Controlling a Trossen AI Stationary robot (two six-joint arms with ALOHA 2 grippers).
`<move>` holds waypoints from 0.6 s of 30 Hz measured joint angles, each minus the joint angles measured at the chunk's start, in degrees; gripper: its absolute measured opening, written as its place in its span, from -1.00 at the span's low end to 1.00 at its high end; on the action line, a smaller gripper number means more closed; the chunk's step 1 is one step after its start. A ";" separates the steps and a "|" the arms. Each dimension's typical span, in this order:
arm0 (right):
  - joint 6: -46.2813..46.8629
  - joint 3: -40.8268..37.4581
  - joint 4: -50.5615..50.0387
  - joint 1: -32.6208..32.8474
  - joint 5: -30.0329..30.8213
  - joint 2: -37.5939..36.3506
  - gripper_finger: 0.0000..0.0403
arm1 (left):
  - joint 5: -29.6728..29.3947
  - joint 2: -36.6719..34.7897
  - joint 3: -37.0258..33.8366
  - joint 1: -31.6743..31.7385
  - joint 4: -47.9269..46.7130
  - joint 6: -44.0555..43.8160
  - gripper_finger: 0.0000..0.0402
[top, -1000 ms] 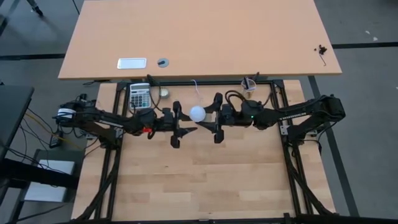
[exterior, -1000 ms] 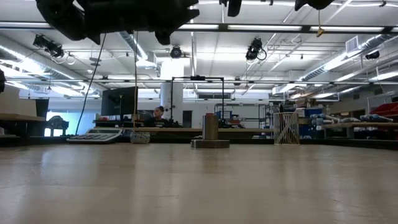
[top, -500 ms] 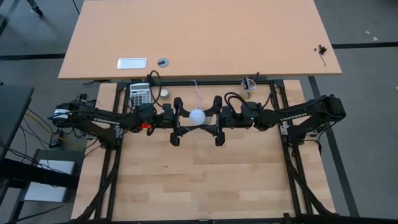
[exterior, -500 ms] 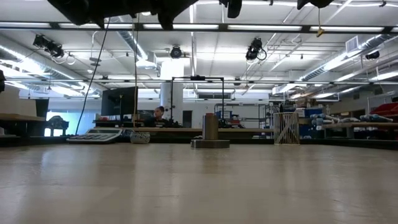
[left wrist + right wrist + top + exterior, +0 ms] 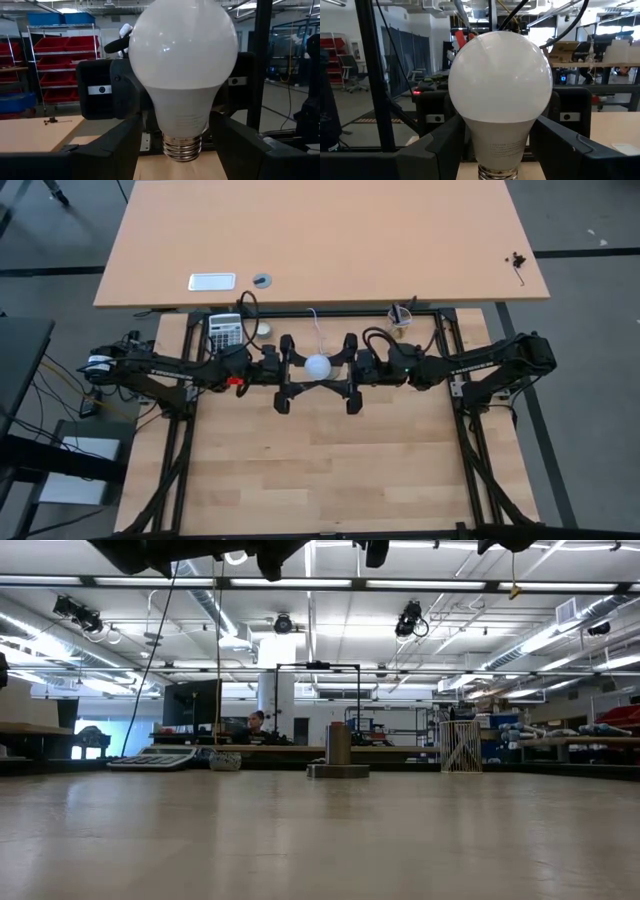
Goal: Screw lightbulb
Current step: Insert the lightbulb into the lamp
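Above the table's far middle, the lightbulb hangs screw end down between both grippers. Judged light, smooth, fragile: hold at its tapered neck. Right gripper clamps it there; left gripper brackets it, grip unclear.

Two dark jointed arms, black cables, white lettering on links
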 joint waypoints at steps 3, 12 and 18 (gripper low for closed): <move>0.00 0.00 0.84 0.00 0.02 0.00 0.13 | 0.28 0.72 1.11 0.00 -0.08 -1.15 0.18; 0.32 0.00 0.44 0.13 0.04 -0.02 0.13 | 1.01 4.09 4.04 0.00 -1.06 -1.21 0.18; 0.12 0.00 0.21 0.13 0.02 -0.02 0.13 | 1.00 4.09 4.16 0.00 -1.00 -1.19 0.10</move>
